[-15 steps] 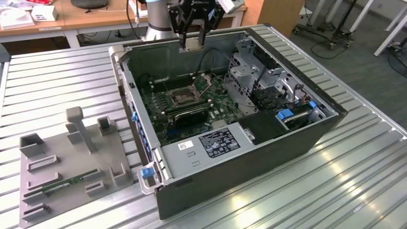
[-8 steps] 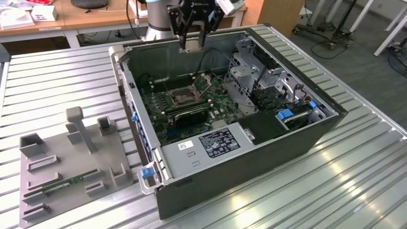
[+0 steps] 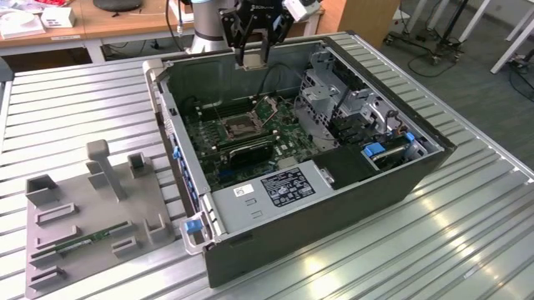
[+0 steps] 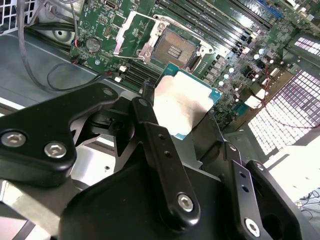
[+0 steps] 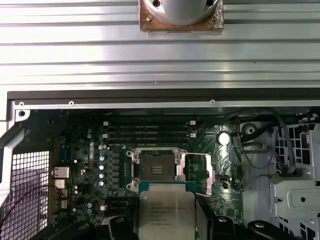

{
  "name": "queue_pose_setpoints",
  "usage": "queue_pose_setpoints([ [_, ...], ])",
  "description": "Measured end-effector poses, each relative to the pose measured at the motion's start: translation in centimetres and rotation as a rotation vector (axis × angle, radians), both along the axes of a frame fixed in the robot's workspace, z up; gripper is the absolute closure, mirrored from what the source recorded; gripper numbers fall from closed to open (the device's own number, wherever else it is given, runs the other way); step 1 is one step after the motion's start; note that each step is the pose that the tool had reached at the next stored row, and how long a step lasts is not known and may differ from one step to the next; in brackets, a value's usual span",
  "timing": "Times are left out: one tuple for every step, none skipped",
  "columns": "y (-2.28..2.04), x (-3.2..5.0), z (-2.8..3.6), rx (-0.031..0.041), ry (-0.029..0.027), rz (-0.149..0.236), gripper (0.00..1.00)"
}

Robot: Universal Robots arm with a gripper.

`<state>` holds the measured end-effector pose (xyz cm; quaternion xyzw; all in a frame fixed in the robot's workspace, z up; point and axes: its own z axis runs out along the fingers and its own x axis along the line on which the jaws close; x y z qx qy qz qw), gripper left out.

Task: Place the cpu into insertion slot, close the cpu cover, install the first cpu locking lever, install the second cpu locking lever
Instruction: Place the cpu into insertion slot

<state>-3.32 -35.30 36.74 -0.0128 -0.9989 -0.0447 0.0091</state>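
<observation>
My gripper point(image 3: 252, 57) hangs above the back wall of the open computer case point(image 3: 334, 206), shut on the cpu point(image 4: 182, 102). The cpu is a flat silver-tan square with a teal edge, clamped between the black fingers point(image 4: 150, 135); in the first wrist view its printed face point(image 5: 166, 212) shows. The insertion slot point(image 4: 174, 49) lies bare on the green board below and ahead of the chip, dark in the middle with a silvery rim point(image 5: 156, 166) point(image 3: 242, 125). The cpu cover point(image 4: 131, 36) is swung open beside the socket point(image 5: 198, 172).
The case stands on a ribbed metal table point(image 3: 451, 250). Inside it are a drive cage point(image 3: 334, 94), a power supply point(image 3: 279, 190) and loose cables point(image 4: 35, 55). A grey fixture plate point(image 3: 84, 212) with a memory stick lies at the exterior view's left.
</observation>
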Motion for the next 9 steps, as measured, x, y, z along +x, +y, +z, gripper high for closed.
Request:
queue_pose_setpoints([
  [0.0,0.0,-0.01,0.0002,-0.0001,0.0,0.46],
  [0.0,0.0,-0.01,0.0001,-0.0001,0.0,0.46],
  [-0.02,0.0,-0.02,0.0004,-0.0002,0.0,0.46],
  [-0.06,0.0,-0.03,0.0004,-0.0002,0.0,0.46],
  [-0.11,0.01,-0.02,0.0003,-0.0002,0.0,0.46],
  [-0.16,0.0,-0.03,0.0001,-0.0001,0.0,0.46],
  [-0.2,0.0,-0.06,0.0004,-0.0002,0.0,0.46],
  [-0.23,0.0,-0.1,0.0004,-0.0002,0.0,0.46],
  [-0.25,0.0,-0.16,0.0002,-0.0001,0.0,0.46],
])
